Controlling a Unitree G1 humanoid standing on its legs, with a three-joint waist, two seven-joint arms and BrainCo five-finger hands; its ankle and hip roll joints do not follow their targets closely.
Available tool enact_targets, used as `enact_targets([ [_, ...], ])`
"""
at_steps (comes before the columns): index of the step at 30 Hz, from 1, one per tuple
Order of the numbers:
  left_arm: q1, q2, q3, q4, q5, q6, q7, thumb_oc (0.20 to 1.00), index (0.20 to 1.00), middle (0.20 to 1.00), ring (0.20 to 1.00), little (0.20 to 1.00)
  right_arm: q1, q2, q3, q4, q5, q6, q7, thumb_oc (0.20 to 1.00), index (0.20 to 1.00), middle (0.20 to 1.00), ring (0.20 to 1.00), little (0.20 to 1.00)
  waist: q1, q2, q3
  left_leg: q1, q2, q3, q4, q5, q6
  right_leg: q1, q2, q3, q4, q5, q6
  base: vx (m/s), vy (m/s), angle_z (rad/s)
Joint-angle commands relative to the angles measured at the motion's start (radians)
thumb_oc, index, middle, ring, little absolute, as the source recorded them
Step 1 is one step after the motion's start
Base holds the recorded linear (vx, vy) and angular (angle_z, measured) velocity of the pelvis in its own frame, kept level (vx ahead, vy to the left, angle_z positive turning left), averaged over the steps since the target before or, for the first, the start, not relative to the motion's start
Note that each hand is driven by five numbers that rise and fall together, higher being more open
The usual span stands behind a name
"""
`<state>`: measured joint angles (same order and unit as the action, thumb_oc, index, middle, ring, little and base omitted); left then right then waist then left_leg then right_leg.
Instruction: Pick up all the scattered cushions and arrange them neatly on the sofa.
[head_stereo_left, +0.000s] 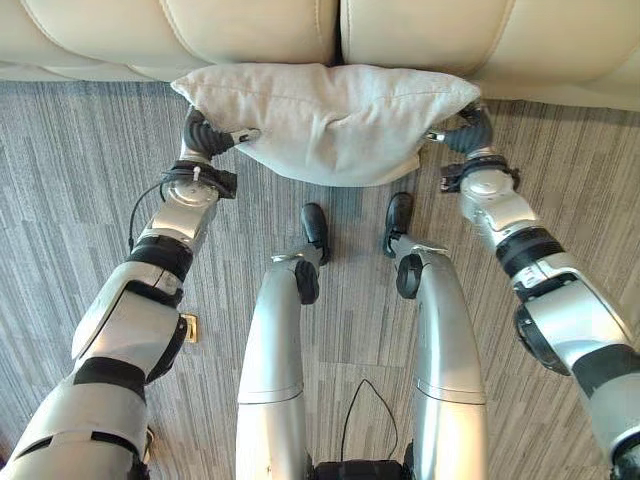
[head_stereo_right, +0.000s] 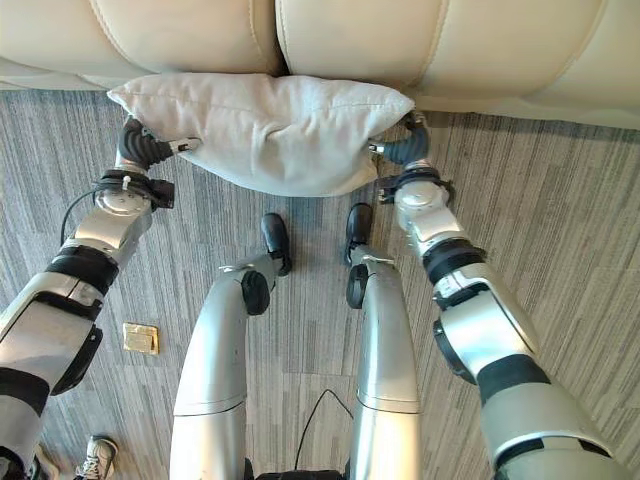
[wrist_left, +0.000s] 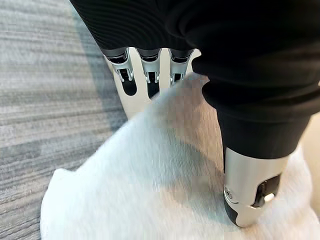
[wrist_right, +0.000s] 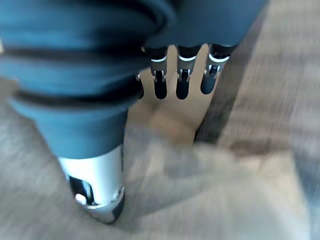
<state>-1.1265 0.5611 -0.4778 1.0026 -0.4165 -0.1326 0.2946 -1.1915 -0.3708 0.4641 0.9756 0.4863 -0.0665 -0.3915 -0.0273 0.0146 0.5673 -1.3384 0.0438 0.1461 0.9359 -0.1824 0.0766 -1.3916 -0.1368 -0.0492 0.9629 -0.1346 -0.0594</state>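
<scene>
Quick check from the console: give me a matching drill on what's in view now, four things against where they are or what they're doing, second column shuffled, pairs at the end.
Things:
1. cushion
2. left hand
3. right hand
4. sofa

Places or states:
A. cream, along the far edge of the views, past the grey floor
B. starting to close on the cushion's end on the robot's right
C. pale, between both hands just before the sofa's front
D. open around the cushion's end on the robot's left, thumb on top in the left wrist view

Pairs: 1-C, 2-D, 3-B, 4-A
</scene>
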Motion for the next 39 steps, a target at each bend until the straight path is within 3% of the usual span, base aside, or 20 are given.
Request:
enact_targets([
  [1, 0.064, -0.110, -0.026, 0.010, 0.023, -0.025, 0.013, 1.000, 1.000, 1.000, 1.000, 1.000, 0.048, 0.124, 0.043, -0.024, 0.048, -0.077, -0.005, 0.200, 0.200, 0.200, 0.200, 0.200, 0.015, 0.022, -0.177, -0.046, -0.022, -0.085, 0.037, -0.077, -0.075, 0.010, -0.045, 0.143, -0.063, -0.025, 0.116, -0.01, -0.037, 0.13],
  [3, 0.060, -0.141, -0.034, -0.030, 0.018, -0.042, 0.028, 0.200, 0.200, 0.200, 0.200, 0.200, 0.038, 0.150, 0.052, -0.058, 0.049, -0.096, -0.004, 0.200, 0.200, 0.200, 0.200, 0.200, 0.021, 0.028, -0.182, -0.040, -0.033, -0.090, 0.021, -0.066, -0.076, 0.018, -0.049, 0.136, -0.069, -0.022, 0.117, -0.02, -0.039, 0.17],
  [9, 0.115, -0.131, 0.014, -0.230, -0.016, -0.110, 0.058, 0.200, 0.200, 0.200, 0.200, 0.200, 0.093, 0.136, 0.028, -0.209, 0.023, -0.148, 0.000, 0.200, 0.200, 0.200, 0.200, 0.200, 0.030, 0.029, -0.208, 0.025, -0.047, -0.092, -0.056, -0.039, -0.087, 0.073, -0.053, 0.130, -0.115, -0.011, 0.120, -0.01, -0.025, 0.13],
  [12, 0.129, -0.133, 0.022, -0.258, -0.017, -0.115, 0.063, 0.200, 0.200, 0.200, 0.200, 0.200, 0.111, 0.133, 0.028, -0.229, 0.011, -0.150, 0.002, 0.200, 0.200, 0.200, 0.200, 0.200, 0.030, 0.029, -0.209, 0.042, -0.047, -0.095, -0.068, -0.037, -0.087, 0.088, -0.055, 0.128, -0.125, -0.008, 0.120, -0.01, -0.022, 0.07],
  [15, 0.186, -0.146, 0.038, -0.408, 0.013, -0.131, 0.068, 0.200, 0.200, 0.200, 0.200, 0.200, 0.199, 0.117, -0.004, -0.316, -0.008, -0.165, 0.019, 0.200, 0.200, 0.200, 0.200, 0.200, 0.029, 0.028, -0.220, 0.114, -0.040, -0.105, -0.126, -0.026, -0.098, 0.160, -0.063, 0.117, -0.173, 0.003, 0.128, -0.03, -0.036, 0.06],
  [20, 0.364, -0.185, 0.076, -0.613, 0.044, -0.133, 0.043, 0.200, 0.200, 0.200, 0.200, 0.200, 0.400, 0.113, -0.044, -0.533, -0.069, -0.167, 0.053, 0.200, 0.200, 0.200, 0.200, 0.200, 0.019, 0.013, -0.222, 0.313, -0.024, -0.109, -0.252, -0.006, -0.111, 0.357, -0.068, 0.073, -0.285, 0.021, 0.140, -0.03, -0.037, -0.01],
  [24, 0.578, -0.203, 0.108, -0.774, 0.049, -0.131, -0.007, 0.200, 0.200, 0.200, 0.200, 0.200, 0.649, 0.103, -0.072, -0.741, -0.115, -0.157, 0.119, 0.200, 0.200, 0.200, 0.200, 0.200, 0.001, -0.010, -0.220, 0.546, -0.014, -0.113, -0.371, 0.005, -0.119, 0.584, -0.061, 0.033, -0.414, 0.043, 0.150, 0.04, -0.079, -0.09],
  [25, 0.681, -0.212, 0.127, -0.839, 0.050, -0.131, -0.036, 0.200, 0.200, 0.200, 0.200, 0.200, 0.760, 0.096, -0.092, -0.822, -0.123, -0.158, 0.156, 0.200, 0.200, 0.200, 0.200, 0.200, -0.010, -0.025, -0.223, 0.664, -0.012, -0.107, -0.454, 0.046, -0.120, 0.706, -0.062, 0.012, -0.501, 0.081, 0.150, 0.02, -0.074, -0.13],
  [27, 0.729, -0.215, 0.136, -0.866, 0.044, -0.132, -0.051, 0.200, 0.200, 0.200, 0.200, 0.200, 0.816, 0.087, -0.102, -0.863, -0.126, -0.155, 0.174, 0.200, 0.200, 0.200, 0.200, 0.200, -0.015, -0.029, -0.224, 0.726, -0.009, -0.106, -0.487, 0.052, -0.124, 0.768, -0.058, 0.004, -0.536, 0.087, 0.152, 0.07, -0.085, -0.10],
  [31, 0.894, -0.192, 0.180, -0.964, 0.032, -0.136, -0.104, 0.200, 0.200, 0.200, 0.200, 0.200, 0.976, 0.023, -0.157, -0.986, -0.145, -0.158, 0.242, 0.200, 0.200, 0.200, 0.200, 0.200, -0.029, -0.042, -0.273, 0.935, 0.012, -0.096, -0.622, 0.082, -0.137, 0.970, -0.038, -0.021, -0.658, 0.105, 0.164, 0.19, -0.113, -0.11],
  [34, 1.047, -0.153, 0.245, -1.054, 0.032, -0.131, -0.156, 0.200, 0.200, 0.200, 0.200, 0.200, 1.135, -0.048, -0.235, -1.091, -0.201, -0.146, 0.302, 0.200, 0.200, 0.200, 0.200, 0.200, -0.046, -0.045, -0.357, 1.123, 0.042, -0.071, -0.750, 0.110, -0.147, 1.138, -0.008, -0.023, -0.765, 0.111, 0.175, 0.27, -0.135, -0.13],
  [39, 1.154, -0.152, 0.312, -1.092, 0.047, -0.117, -0.184, 0.200, 0.200, 0.200, 0.200, 0.200, 1.268, -0.052, -0.332, -1.169, -0.206, -0.156, 0.324, 0.200, 0.200, 0.200, 0.200, 0.200, -0.065, -0.035, -0.421, 1.223, 0.099, -0.040, -0.799, 0.178, -0.192, 1.284, 0.039, -0.050, -0.861, 0.095, 0.156, 0.16, -0.176, 0.08],
])
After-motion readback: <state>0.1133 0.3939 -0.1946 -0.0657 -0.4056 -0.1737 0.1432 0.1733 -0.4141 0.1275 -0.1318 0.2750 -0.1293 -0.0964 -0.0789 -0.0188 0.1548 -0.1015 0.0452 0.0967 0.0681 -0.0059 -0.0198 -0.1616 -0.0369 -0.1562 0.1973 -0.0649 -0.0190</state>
